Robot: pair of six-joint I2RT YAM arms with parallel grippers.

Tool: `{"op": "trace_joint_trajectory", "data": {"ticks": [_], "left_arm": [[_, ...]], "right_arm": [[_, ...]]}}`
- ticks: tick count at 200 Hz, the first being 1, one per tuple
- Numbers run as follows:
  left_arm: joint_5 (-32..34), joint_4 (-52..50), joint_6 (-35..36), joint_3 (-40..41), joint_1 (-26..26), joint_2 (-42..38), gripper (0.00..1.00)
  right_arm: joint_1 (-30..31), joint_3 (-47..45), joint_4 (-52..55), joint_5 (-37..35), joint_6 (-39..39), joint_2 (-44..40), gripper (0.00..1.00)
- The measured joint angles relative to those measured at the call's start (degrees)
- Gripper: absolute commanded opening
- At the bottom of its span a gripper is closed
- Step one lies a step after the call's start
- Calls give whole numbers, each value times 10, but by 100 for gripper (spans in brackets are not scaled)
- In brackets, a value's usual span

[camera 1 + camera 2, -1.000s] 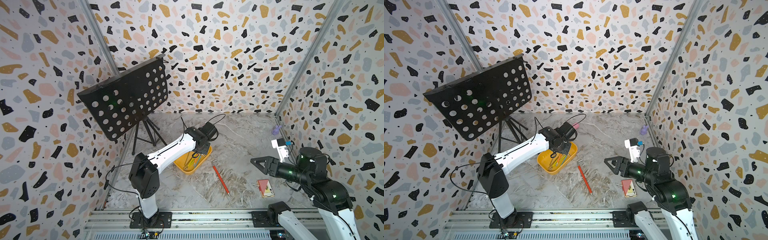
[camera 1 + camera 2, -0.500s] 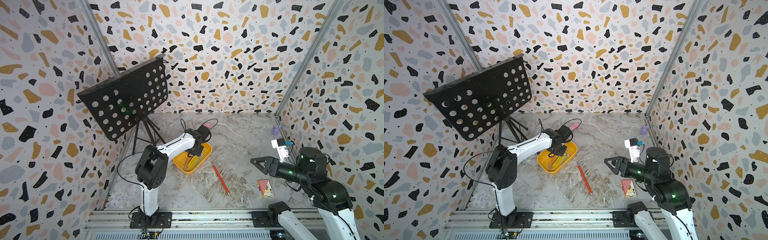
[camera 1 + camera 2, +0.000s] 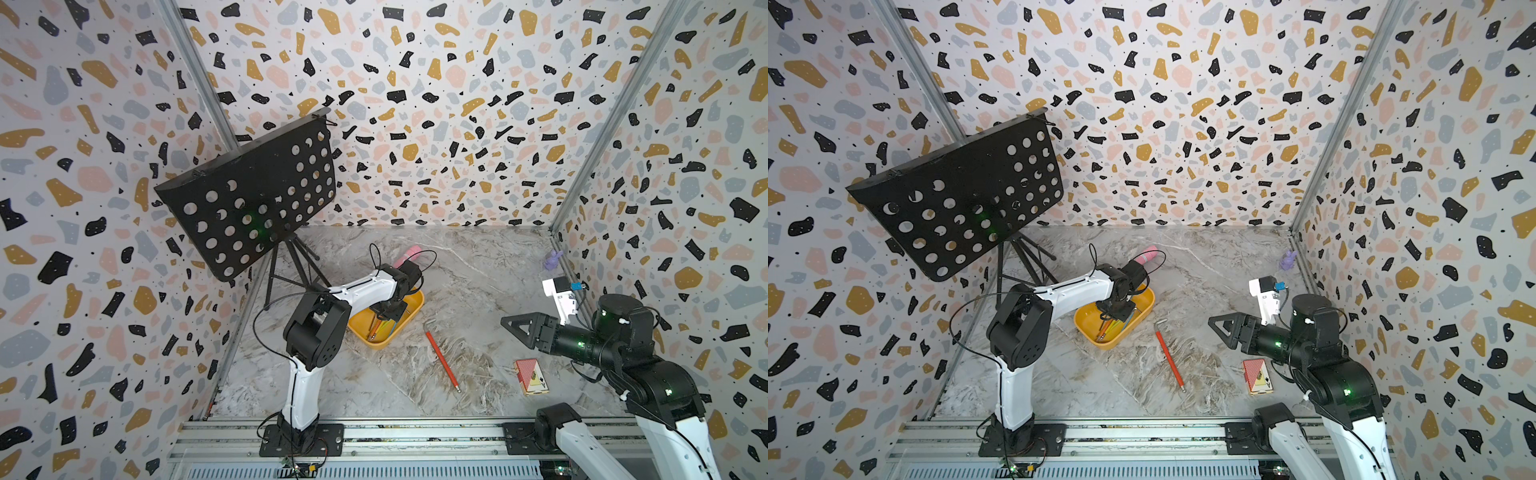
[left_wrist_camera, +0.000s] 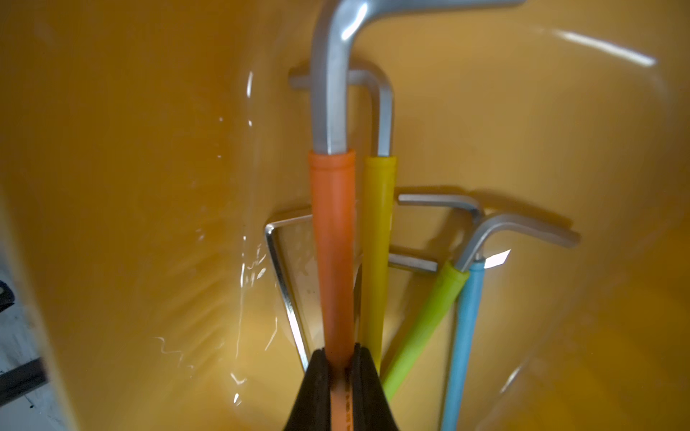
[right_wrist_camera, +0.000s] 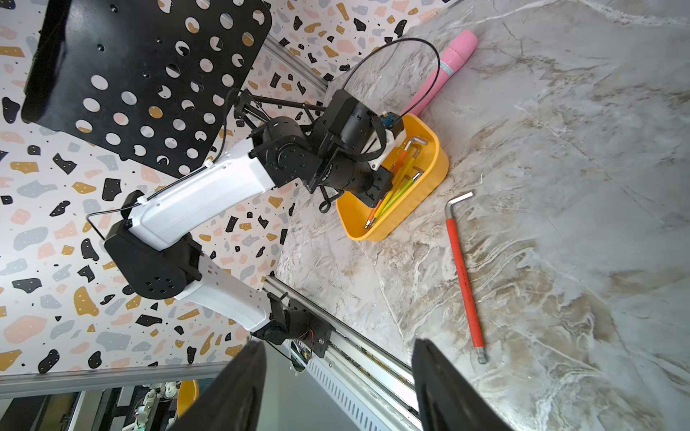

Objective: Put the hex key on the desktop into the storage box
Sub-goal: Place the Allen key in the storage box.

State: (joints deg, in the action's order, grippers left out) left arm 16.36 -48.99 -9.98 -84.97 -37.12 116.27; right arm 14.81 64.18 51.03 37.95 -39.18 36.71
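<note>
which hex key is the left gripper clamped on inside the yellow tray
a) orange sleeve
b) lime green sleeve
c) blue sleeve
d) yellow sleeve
a: in the left wrist view the left gripper is closed on the orange-sleeved hex key inside the storage box.

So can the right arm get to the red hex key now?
Probably yes. The red hex key lies bare on the desktop with nothing over it, the right gripper hangs open nearby, and the left gripper is off in the tray.
</note>
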Motion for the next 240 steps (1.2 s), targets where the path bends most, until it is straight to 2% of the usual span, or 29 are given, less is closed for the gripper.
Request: {"op": "trace_joint_trajectory", "data": {"ticks": [45, 77, 112, 146, 180, 240], "left_arm": [[8, -2, 0, 0, 1, 8, 0], [8, -4, -2, 0, 1, 8, 26], [10, -4, -7, 0, 1, 5, 37], [18, -9, -14, 0, -1, -17, 42], [22, -16, -39, 0, -10, -73, 47], [-18, -24, -160, -1, -36, -169, 50]], "right_arm": [[0, -1, 0, 0, 0, 0, 68], [0, -4, 0, 0, 0, 1, 68], [0, -4, 0, 0, 0, 1, 68], [0, -4, 0, 0, 0, 1, 68], [0, -4, 0, 0, 0, 1, 68], [0, -4, 0, 0, 0, 1, 68]]}}
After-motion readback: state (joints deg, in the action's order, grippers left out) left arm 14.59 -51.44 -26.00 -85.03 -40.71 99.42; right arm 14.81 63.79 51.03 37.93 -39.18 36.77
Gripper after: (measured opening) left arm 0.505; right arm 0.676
